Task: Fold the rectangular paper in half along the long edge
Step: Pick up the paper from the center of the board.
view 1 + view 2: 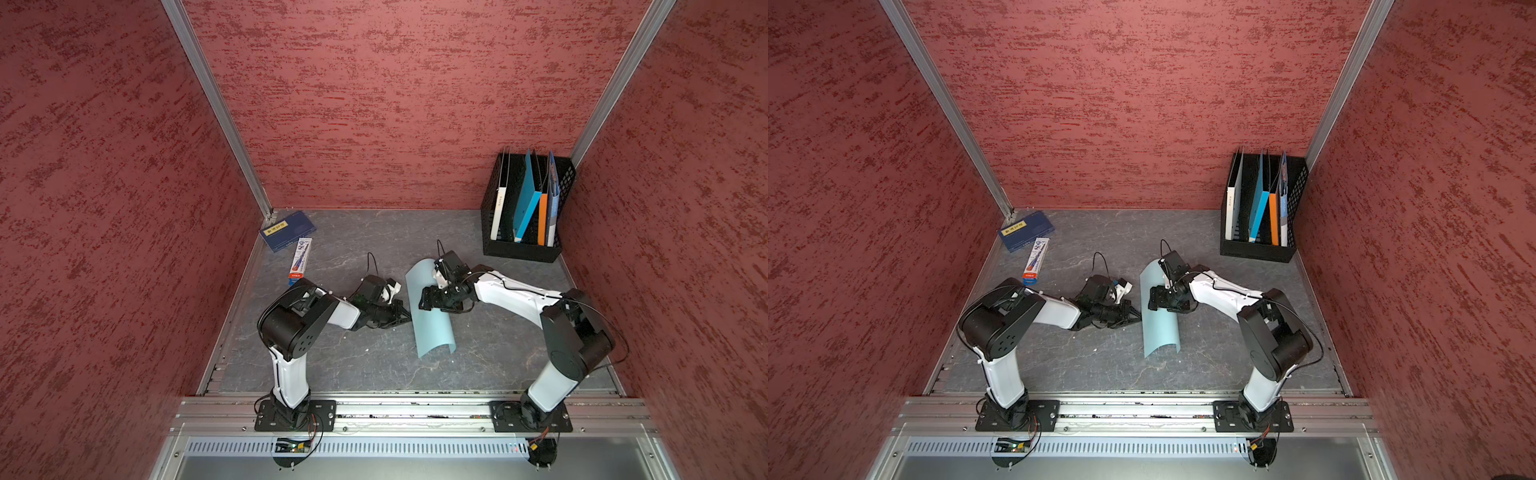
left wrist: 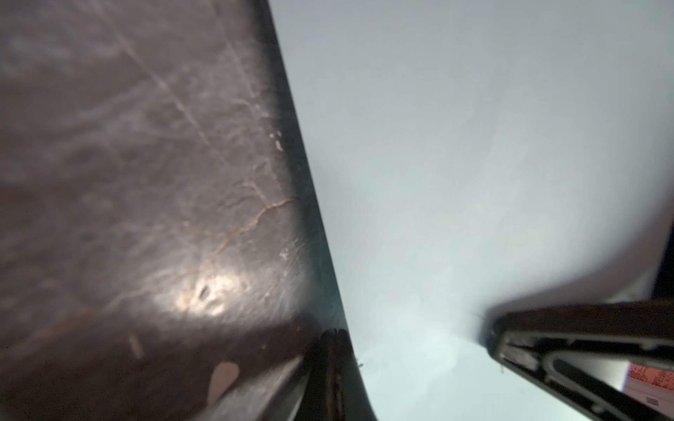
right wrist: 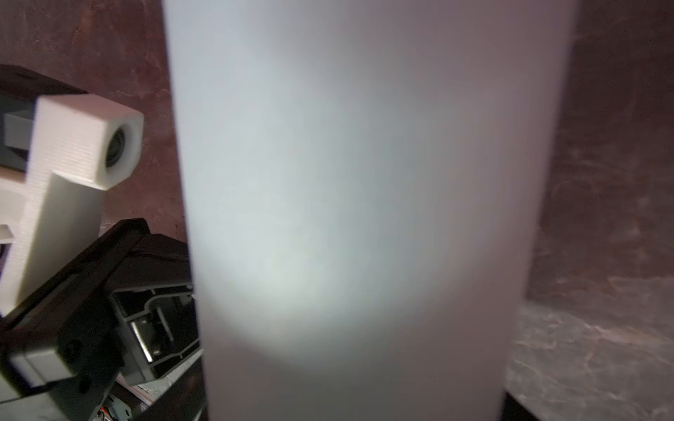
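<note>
left claw [image 1: 406,318] pinched shut on arched rectangular paper [image 1: 433,332] long edge; right claw [image 1: 426,299] spread wide just above the arch, nearer the crease line.

Your rectangular paper [image 1: 430,332] reads as thin, matt, smooth paper with no crease. The table [image 1: 374,365] is a grey, veined, stone-look sheet with a dull sheen, and the left wrist view shows small scuffs on it. The walls [image 1: 395,104] look rough and grainy, and the corner posts [image 1: 218,108] look like brushed metal. At 1 o'clock the file rack [image 1: 519,251] is matt black mesh; you cannot tell whether it is metal or plastic. The left gripper [image 1: 407,319] is matt black plastic. Its wrist's camera mount [image 3: 73,153] is white plastic with fine printed ridges.
</note>
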